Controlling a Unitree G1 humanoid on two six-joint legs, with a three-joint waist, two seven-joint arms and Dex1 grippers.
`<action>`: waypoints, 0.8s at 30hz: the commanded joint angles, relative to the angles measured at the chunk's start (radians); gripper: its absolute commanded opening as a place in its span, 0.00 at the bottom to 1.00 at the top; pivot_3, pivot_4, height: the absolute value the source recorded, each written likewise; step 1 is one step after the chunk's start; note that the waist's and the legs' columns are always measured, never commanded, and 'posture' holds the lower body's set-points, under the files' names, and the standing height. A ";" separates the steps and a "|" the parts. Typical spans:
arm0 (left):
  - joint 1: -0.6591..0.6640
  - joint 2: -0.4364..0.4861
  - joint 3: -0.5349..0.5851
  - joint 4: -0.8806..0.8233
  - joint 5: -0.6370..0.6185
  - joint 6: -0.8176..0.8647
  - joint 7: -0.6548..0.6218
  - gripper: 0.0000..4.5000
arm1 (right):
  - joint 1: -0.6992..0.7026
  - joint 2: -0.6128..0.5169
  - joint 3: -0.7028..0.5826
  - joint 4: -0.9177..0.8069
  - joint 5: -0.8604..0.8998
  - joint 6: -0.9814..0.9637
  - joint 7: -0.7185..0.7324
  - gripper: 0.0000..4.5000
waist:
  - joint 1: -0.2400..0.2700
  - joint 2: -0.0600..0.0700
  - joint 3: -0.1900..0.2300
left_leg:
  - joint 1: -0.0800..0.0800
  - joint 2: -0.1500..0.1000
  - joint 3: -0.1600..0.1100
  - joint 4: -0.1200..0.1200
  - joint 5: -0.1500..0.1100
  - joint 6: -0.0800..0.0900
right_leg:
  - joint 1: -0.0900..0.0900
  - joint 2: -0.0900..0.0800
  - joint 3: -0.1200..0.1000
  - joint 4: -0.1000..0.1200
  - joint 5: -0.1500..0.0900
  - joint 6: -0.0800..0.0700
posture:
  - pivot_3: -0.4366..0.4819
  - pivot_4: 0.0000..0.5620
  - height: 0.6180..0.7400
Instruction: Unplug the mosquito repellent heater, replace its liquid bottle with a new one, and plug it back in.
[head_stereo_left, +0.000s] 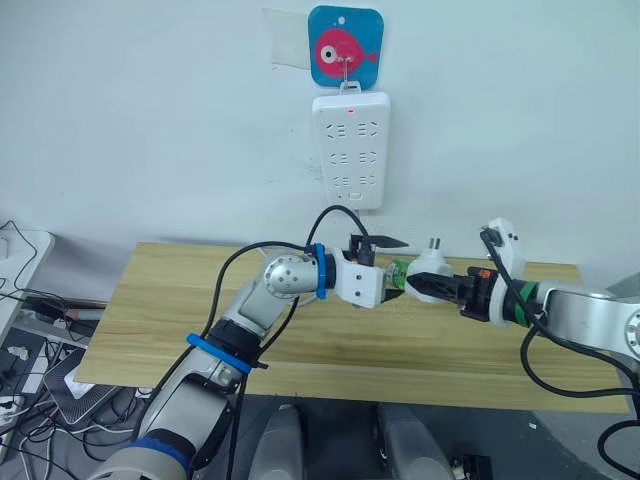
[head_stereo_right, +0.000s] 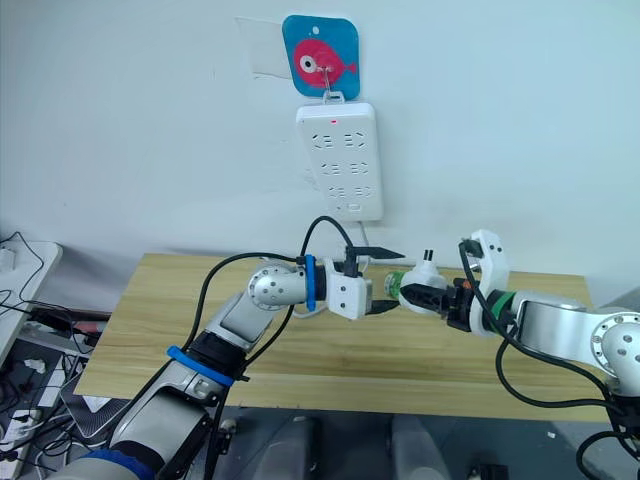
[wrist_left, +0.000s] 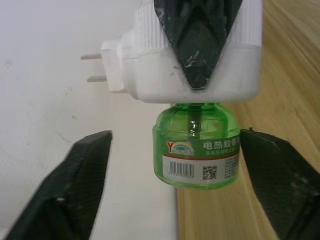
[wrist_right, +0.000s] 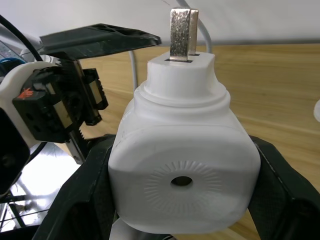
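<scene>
Wooden surface (head_stereo_left: 180, 300) below; right hand (head_stereo_left: 425, 287) clamps heater (wrist_right: 182, 165) steady so wide-open, empty left hand (head_stereo_left: 385, 266) can take bottle (wrist_left: 197, 150).

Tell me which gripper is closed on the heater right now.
The right gripper: its fingers clamp the white mosquito repellent heater. The left gripper is open, fingers spread either side of the green bottle without touching.

Lab-like test corner — plain wooden table (head_stereo_left: 200, 300), power strip (head_stereo_left: 350, 150) hung on bare white wall, cable clutter (head_stereo_left: 30, 340) on floor.
</scene>
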 joint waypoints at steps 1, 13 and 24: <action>-0.006 -0.014 -0.016 -0.059 0.001 0.016 0.021 0.66 | -0.016 0.006 -0.006 -0.027 0.041 0.000 -0.002 0.66 | 0.000 0.000 0.000 | 0.000 0.000 0.000 0.000 0.000 0.000 | 0.000 0.000 0.000 0.000 0.000 0.000 | 0.43 0.40 1.00; -0.005 -0.005 -0.021 -0.053 -0.015 0.022 0.025 0.49 | -0.031 0.030 -0.023 -0.051 -0.008 0.004 0.030 0.97 | 0.000 0.000 0.000 | 0.000 0.000 0.000 0.000 0.000 0.000 | 0.000 0.000 0.000 0.000 0.000 0.000 | 0.43 0.39 1.00; 0.113 -0.144 0.094 -0.067 -0.335 0.246 0.020 0.49 | 0.207 0.150 -0.186 -0.327 -0.427 -0.183 0.157 1.00 | -0.003 0.000 0.000 | 0.000 0.000 -0.001 0.000 0.000 0.000 | 0.000 0.000 -0.001 0.000 0.000 0.000 | 0.38 0.38 1.00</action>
